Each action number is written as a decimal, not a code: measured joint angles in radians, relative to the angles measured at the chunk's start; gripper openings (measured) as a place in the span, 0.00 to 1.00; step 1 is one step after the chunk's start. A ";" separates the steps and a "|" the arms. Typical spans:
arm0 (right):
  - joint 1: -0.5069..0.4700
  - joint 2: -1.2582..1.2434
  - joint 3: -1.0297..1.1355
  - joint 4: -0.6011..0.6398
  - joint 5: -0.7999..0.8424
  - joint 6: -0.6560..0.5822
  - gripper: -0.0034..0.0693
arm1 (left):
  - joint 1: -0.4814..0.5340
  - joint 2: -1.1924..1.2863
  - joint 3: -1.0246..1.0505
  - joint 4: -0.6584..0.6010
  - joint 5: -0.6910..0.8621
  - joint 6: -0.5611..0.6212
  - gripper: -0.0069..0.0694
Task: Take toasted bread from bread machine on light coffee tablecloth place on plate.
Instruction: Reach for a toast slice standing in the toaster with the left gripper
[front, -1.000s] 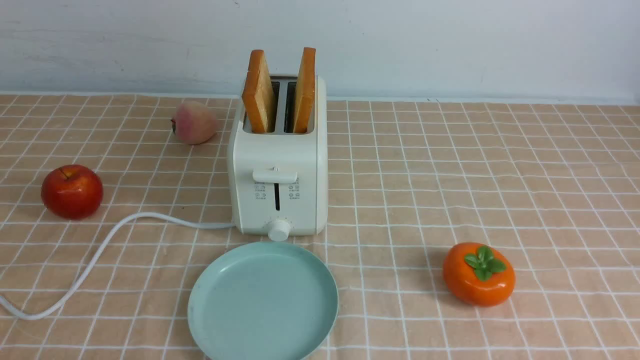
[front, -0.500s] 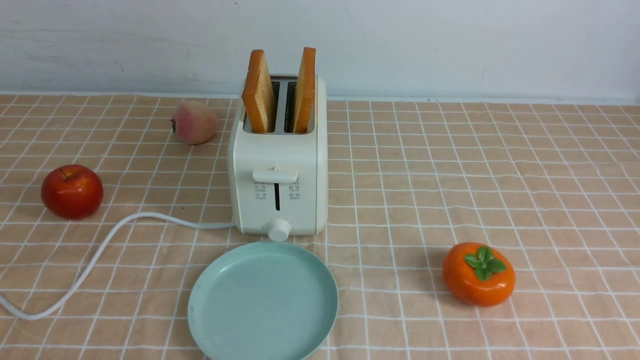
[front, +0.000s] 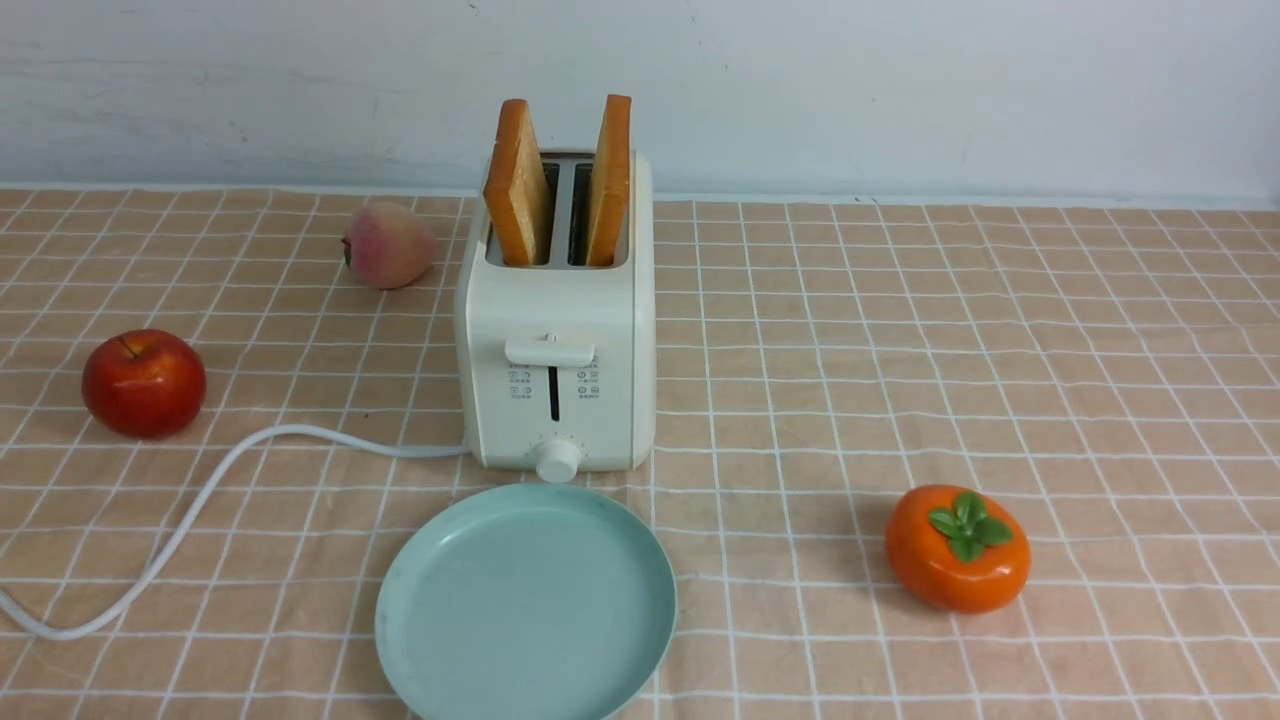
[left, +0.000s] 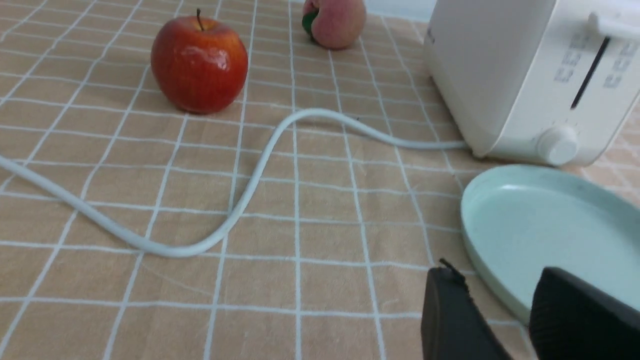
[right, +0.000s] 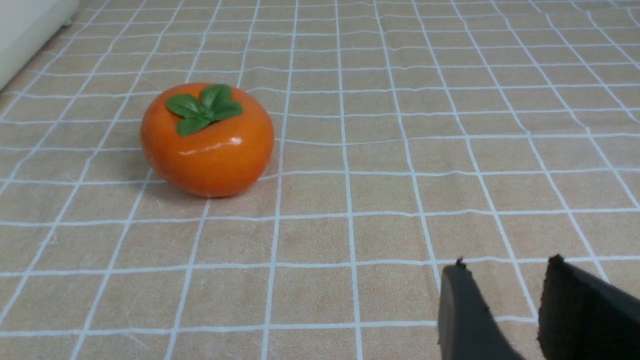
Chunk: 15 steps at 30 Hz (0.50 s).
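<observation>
Left claw (left: 495, 272) and right claw (right: 506, 262), both spread and empty, well apart from the toasted bread (front: 517, 185).

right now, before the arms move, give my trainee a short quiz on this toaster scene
1. True or false: both toast slices stand in the toaster.
2. Which fruit lies on the robot's right of the toaster? A apple, B peach, C persimmon.
3. How many slices lie on the plate?

Key: 1 true. 2 C. 3 none.
</observation>
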 joint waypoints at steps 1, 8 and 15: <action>0.000 0.000 0.000 0.000 0.000 0.000 0.38 | 0.000 0.000 0.000 -0.022 -0.017 -0.001 0.40; 0.000 0.000 0.000 0.000 0.000 0.000 0.38 | 0.000 0.000 0.000 -0.186 -0.121 -0.002 0.40; 0.000 0.000 0.000 -0.003 0.000 0.001 0.38 | 0.000 0.000 0.000 -0.235 -0.210 -0.004 0.40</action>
